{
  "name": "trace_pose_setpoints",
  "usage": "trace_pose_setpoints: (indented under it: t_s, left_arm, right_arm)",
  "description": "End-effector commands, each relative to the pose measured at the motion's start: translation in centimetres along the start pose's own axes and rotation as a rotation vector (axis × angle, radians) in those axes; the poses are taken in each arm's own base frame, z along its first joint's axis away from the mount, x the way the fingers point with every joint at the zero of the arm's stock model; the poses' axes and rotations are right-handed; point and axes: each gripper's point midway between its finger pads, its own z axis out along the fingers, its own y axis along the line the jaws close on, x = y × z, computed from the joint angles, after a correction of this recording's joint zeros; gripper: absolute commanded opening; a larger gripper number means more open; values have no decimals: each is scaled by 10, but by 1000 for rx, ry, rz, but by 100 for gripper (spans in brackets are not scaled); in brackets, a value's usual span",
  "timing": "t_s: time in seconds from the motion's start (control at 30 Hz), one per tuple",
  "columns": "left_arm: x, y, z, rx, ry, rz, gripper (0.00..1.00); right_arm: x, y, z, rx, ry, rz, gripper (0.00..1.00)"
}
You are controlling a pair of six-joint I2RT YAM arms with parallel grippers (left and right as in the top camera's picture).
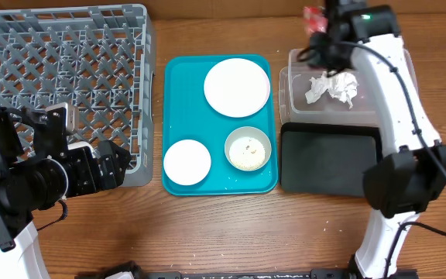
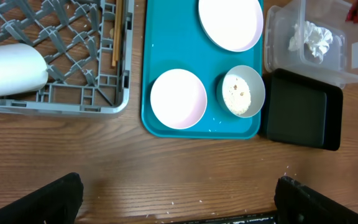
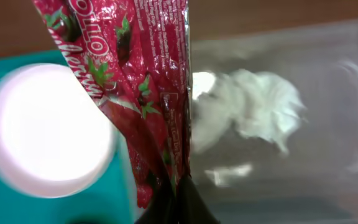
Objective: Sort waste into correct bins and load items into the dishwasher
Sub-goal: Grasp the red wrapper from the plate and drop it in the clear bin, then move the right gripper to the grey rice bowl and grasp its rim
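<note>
Overhead: the right arm reaches across to the far right of the table. The left arm is raised at the near left, beside the gray dish rack (image 1: 60,62).
Right gripper (image 3: 176,204): clenched on the red wrapper (image 3: 135,81). In the right wrist view the dark fingertips are pinched together on its lower end.
Red wrapper: held in the air near the far left corner of the clear bin (image 1: 291,87). From the wrist camera it hangs across the line between the large white plate (image 1: 237,87) and the bin.
Clear bin: holds a crumpled white napkin (image 1: 331,87).
Black bin (image 1: 330,159): just in front of the clear bin, edges touching.
Teal tray (image 1: 178,101): lies between the rack and the bins. The large plate is at its far end, a small white dish (image 1: 186,162) near left, and a bowl with pale crumbs (image 1: 248,149) near right.
Left gripper (image 2: 179,208): released. Its fingers (image 2: 42,199) are spread wide at the bottom corners of the left wrist view, above bare wood on the near side of the tray.
Dish rack contents: a white cup (image 2: 11,70) lies on its side, with wooden chopsticks (image 2: 115,31) by the right edge.
</note>
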Motion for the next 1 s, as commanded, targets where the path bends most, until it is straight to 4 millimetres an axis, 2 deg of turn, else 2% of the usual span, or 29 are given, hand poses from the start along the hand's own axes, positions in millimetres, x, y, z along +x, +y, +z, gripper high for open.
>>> trace_pose_setpoints:
  t_s: [0.0,0.03,0.07,0.13,0.17,0.27,0.33,0.43,0.53,0.63,0.7,0.8,0.9,0.97]
  left_arm:
    - [0,-5,0,21,0,25,100]
    - [0,-5,0,21,0,25,100]
    - [0,-5,0,21,0,25,100]
    - [0,-5,0,21,0,25,100]
    - [0,-5,0,21,0,25,100]
    - [0,-5,0,21,0,25,100]
    - [0,-5,0,21,0,25,100]
    - [0,-5,0,21,0,25,100]
    - [0,-5,0,21,0,25,100]
    - [0,-5,0,21,0,25,100]
    - [0,-5,0,21,0,25,100]
    - [0,-5,0,21,0,25,100]
    - [0,-5,0,21,0,25,100]
    - [0,-5,0,21,0,25,100]
  right_arm:
    - [32,-30,44,66,143,33,4]
    - [36,-35,49,73,158,42,6]
    - [39,-40,52,79,169,49,15]
    - [41,-46,53,85,180,56,50]
    - [41,-47,50,84,178,57,56]
    - [37,-41,31,56,169,57,58]
    - [40,-27,10,-11,169,53,58]
    - [50,8,-27,-175,177,36,58]
    - [71,45,-61,-301,194,-45,58]
    - [98,76,-78,-322,232,-136,58]
    - [121,99,-81,-325,271,-213,58]
    - [153,130,-72,-328,316,-303,59]
    - [183,155,-41,-274,331,-321,57]
    - [194,161,-16,-219,307,-322,57]
